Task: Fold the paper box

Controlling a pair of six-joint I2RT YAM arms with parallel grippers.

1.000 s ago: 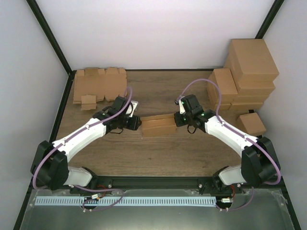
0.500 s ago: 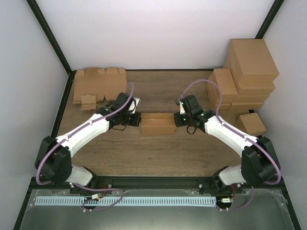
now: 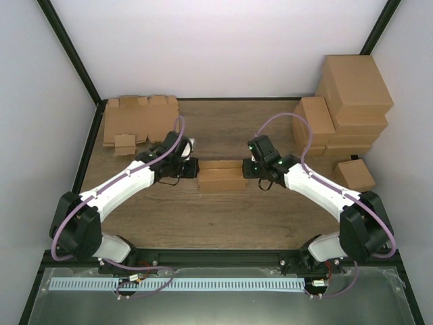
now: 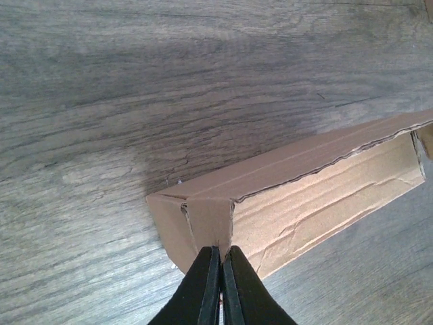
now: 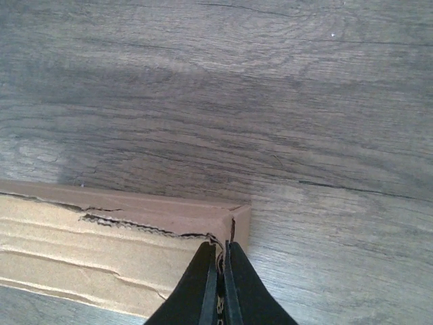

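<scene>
Brown paper box between left pincer and right pincer

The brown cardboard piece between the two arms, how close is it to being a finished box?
Done: the paper box already has raised side walls and a folded corner. In hand: the left gripper and right gripper each pinch an end wall, jaws shut. Left: the top looks open, ragged inner edges showing, so closing it probably remains.

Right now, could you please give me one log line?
left gripper: shut on paper box end | right gripper: shut on other end
</scene>
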